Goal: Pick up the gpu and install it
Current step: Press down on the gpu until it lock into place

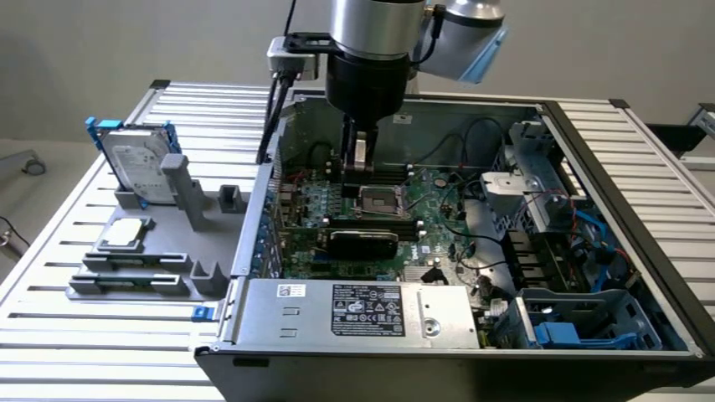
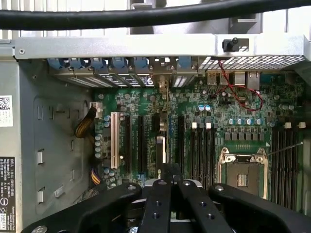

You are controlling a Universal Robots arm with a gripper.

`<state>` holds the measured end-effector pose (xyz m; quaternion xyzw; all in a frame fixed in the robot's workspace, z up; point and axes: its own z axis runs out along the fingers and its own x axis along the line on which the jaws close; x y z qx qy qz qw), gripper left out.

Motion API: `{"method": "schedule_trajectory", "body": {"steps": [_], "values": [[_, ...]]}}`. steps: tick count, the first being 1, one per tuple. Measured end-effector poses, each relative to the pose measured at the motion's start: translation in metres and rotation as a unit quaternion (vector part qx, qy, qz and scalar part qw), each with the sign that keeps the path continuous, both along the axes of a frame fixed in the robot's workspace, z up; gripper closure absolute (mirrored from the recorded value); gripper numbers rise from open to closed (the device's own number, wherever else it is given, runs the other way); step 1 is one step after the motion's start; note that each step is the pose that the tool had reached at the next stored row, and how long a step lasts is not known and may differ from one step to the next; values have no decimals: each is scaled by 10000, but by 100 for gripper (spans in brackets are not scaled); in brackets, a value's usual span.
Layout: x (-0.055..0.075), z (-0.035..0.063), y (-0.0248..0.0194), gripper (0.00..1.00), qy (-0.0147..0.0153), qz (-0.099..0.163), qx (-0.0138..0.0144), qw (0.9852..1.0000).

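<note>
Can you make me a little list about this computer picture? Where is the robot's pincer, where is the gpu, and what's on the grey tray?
pincer: shut, down inside the open computer case, over the motherboard
nearest to pincer: the empty CPU socket
gpu: black card on the motherboard, not in the pincer
grey tray: outside the case, at the exterior view's left
on tray: hard drive in a blue frame, upright; CPU chip, lying flat
</note>
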<state>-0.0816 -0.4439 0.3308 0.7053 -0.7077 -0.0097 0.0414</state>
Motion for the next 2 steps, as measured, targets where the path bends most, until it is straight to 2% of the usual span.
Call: {"method": "schedule_trajectory", "body": {"steps": [2], "values": [[0,0,0,89,0,0,0,10000]]}}
